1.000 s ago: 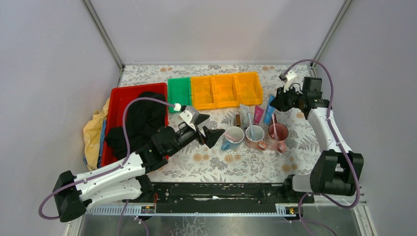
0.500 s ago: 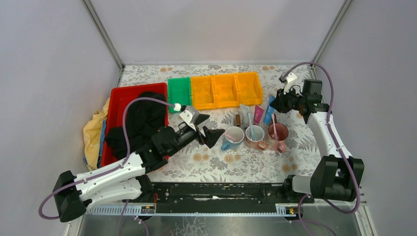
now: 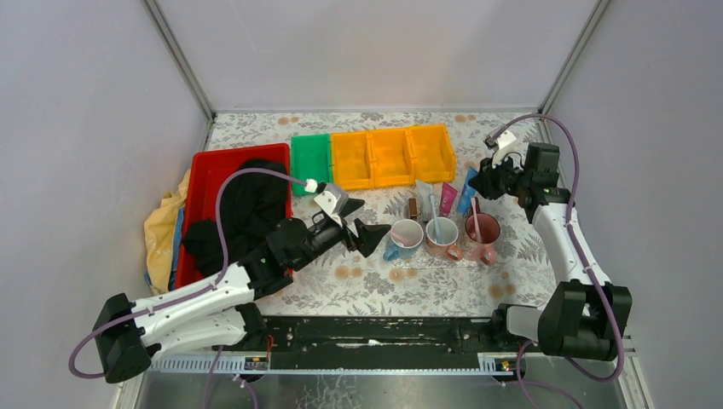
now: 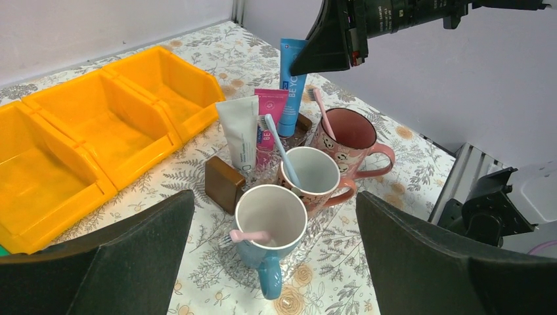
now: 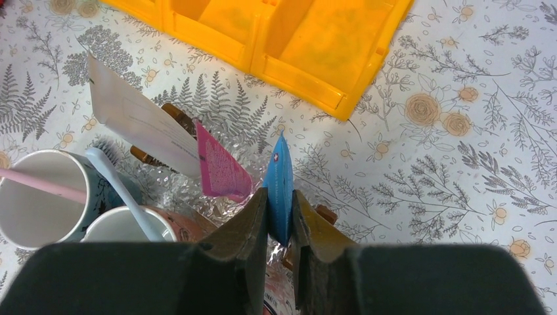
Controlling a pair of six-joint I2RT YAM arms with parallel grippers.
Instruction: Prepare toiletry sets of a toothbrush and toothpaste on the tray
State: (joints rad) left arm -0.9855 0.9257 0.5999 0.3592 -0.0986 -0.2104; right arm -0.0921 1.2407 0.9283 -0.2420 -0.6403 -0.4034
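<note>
Three mugs stand in a row on a clear shiny tray (image 5: 161, 189). A pink toothbrush (image 4: 253, 235) lies in the blue mug (image 4: 269, 226). A light blue toothbrush (image 4: 281, 149) leans in the middle mug (image 4: 318, 177), and a whitish-pink one (image 4: 320, 113) in the dark pink mug (image 4: 351, 134). Behind them stand a white toothpaste tube (image 4: 240, 131) and a magenta one (image 4: 268, 108). My right gripper (image 5: 279, 197) is shut on the top of the blue toothpaste tube (image 5: 278, 172), which stands upright. My left gripper (image 4: 273, 195) is open, its fingers on either side of the blue mug and short of it.
Small brown blocks (image 4: 223, 184) sit by the tubes. Three yellow bins (image 3: 392, 156) and a green bin (image 3: 310, 158) line the back. A red bin (image 3: 205, 175) with black cloth (image 3: 243, 209) is at the left, beside yellow fabric (image 3: 162, 230).
My right wrist has shifted slightly to the front, still clamped on the blue tube. The left arm has barely moved.
</note>
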